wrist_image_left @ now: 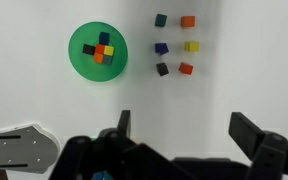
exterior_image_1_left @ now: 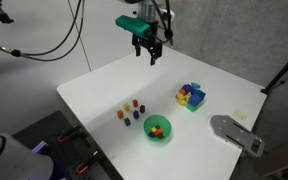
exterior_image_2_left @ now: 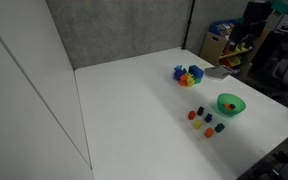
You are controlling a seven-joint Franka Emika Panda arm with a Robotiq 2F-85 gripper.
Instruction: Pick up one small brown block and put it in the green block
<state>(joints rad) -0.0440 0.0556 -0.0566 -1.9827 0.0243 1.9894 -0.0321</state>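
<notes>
The green block is a small round green bowl (wrist_image_left: 80, 62) that holds several tiny coloured blocks. It shows in both exterior views (exterior_image_1_left: 166, 134) (exterior_image_2_left: 236, 99). Beside it lie several loose small blocks (wrist_image_left: 174, 45) (exterior_image_1_left: 130, 110) (exterior_image_2_left: 203, 120) in two rows on the white table. One of them is a dark, brownish block (wrist_image_left: 162, 69). My gripper (wrist_image_left: 187, 130) is open and empty. It hangs high above the table's far side (exterior_image_1_left: 147, 48), well away from the blocks and the bowl.
A clump of blue, yellow and orange blocks (exterior_image_1_left: 191, 96) (exterior_image_2_left: 188, 75) sits on the white table (exterior_image_1_left: 114, 85). A grey flat device (exterior_image_1_left: 234, 133) (wrist_image_left: 19, 150) lies at the table's corner. A grey wall stands behind, and cables hang near the arm.
</notes>
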